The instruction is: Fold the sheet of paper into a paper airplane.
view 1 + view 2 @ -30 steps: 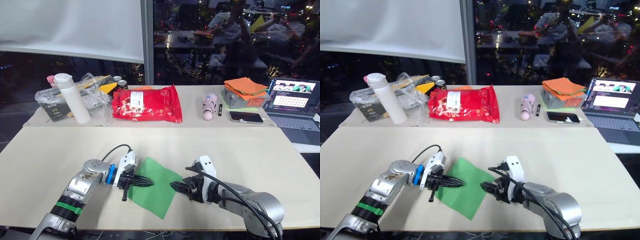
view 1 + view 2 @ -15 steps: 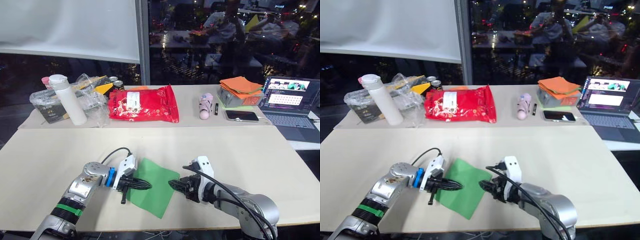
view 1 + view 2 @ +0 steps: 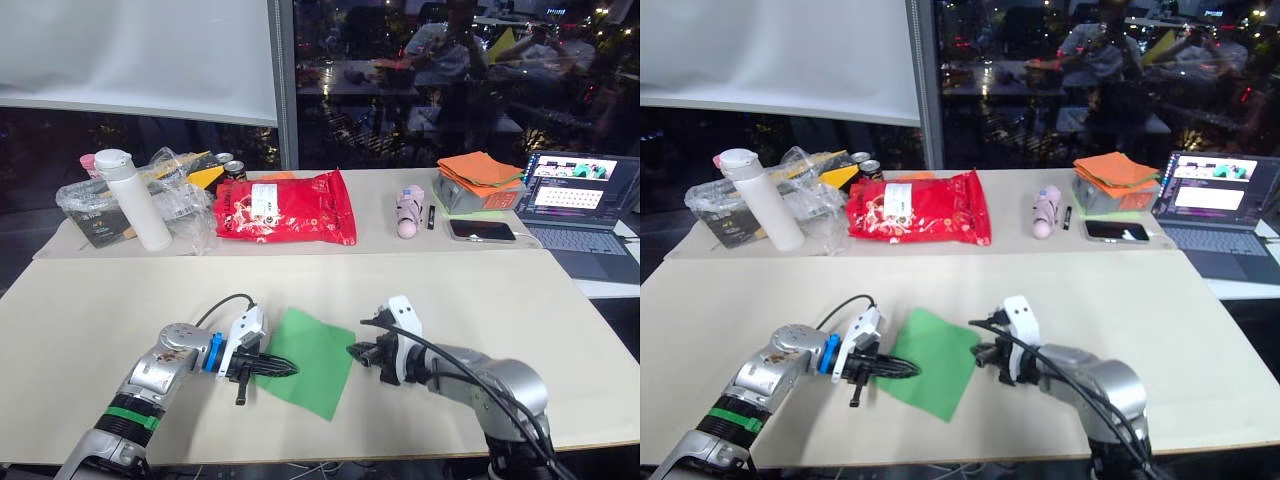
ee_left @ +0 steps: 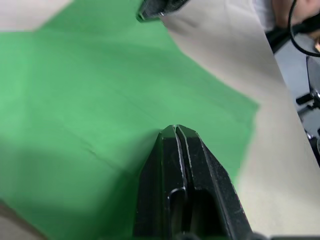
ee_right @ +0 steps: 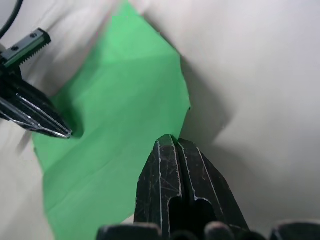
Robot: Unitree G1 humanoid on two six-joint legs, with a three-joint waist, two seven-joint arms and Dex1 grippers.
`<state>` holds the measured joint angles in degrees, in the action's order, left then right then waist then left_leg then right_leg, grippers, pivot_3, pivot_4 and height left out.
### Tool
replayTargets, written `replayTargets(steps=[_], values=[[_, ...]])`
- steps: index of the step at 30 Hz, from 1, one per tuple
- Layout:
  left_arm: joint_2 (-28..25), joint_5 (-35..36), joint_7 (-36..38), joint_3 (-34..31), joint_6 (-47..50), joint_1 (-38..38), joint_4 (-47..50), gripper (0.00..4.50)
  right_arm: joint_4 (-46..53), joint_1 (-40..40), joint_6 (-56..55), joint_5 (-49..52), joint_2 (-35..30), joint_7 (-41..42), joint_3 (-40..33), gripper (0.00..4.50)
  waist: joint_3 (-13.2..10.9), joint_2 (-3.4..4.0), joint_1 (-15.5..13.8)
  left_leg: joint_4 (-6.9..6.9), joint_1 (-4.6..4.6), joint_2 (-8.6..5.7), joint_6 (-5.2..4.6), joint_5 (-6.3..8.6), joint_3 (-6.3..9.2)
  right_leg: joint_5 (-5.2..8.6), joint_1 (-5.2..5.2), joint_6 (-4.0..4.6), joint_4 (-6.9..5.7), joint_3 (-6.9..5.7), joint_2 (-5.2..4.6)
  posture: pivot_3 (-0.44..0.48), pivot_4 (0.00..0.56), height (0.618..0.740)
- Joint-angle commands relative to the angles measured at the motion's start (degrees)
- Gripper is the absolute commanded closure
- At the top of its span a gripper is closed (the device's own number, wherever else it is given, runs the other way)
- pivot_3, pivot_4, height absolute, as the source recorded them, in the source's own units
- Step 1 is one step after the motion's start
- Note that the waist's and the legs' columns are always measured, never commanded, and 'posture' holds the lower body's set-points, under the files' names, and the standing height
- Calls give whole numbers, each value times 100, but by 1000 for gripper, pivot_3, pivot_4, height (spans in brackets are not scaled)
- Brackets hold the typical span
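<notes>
Nearest on the beige tabletop (image 3: 120,300), the thin bright green sheet of paper (image 3: 305,358) lies flat, unfolded apart from faint creases. The left gripper (image 3: 288,370) rests its tips on the sheet's left part, the two black fingers pressed together. The right gripper (image 3: 354,352), fingers likewise closed with the paper's edge between them, sits at the sheet's right corner. Farther back lie a glossy red bag (image 3: 281,208), a white bottle (image 3: 135,198), an orange cloth stack (image 3: 484,171) and an open laptop (image 3: 581,195).

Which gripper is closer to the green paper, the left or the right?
Neither. The left gripper has its closed tips over the green paper; the right gripper, also closed, grips its right edge.
</notes>
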<state>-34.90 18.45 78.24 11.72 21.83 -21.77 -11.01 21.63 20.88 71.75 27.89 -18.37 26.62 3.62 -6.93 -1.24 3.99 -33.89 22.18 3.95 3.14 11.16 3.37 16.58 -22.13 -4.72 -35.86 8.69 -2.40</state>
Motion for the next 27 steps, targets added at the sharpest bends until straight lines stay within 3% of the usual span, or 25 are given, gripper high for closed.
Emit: replayTargets(steps=[1,9,12,16,19,27], values=[[-31,139,-40,-191,67,-21,137,4500,-255,321,-703,-176,-395,521,489,4483,0,0,-1,1,1,0,0,0,0,-1,-1,-2,0,0,0,0,150,725],[-99,119,-48,-304,41,-40,114,4500,-1060,1270,-2621,-1172,-1649,2178,1962,4483,-7,4,-9,1,1,0,0,0,-1,-4,-1,-9,6,0,0,0,150,725],[-44,117,-43,-279,34,-84,51,4500,-1457,1767,-3429,-1809,-1820,2603,2515,4483,-8,5,-5,0,1,0,0,0,-2,-4,-2,-9,6,-1,0,0,150,725],[22,-20,-101,-202,-105,-96,-70,4500,-1565,1998,-3859,-2190,-1745,2755,2727,4483,-9,7,-10,0,0,0,0,0,-2,-5,-2,-11,4,-1,0,0,150,725],[-28,-441,-230,-12,-534,-82,-206,4500,-1305,1853,-3902,-2350,-1697,2665,2684,4483,-9,7,-35,1,3,0,0,0,-2,-5,-2,-10,4,-1,0,0,150,725],[62,-694,-292,112,-850,-186,-472,4500,-889,1356,-4697,-3239,-1778,2378,2765,4483,-9,7,-140,-2,-2,0,0,0,-4,-4,-3,-8,5,-1,0,0,150,725]])
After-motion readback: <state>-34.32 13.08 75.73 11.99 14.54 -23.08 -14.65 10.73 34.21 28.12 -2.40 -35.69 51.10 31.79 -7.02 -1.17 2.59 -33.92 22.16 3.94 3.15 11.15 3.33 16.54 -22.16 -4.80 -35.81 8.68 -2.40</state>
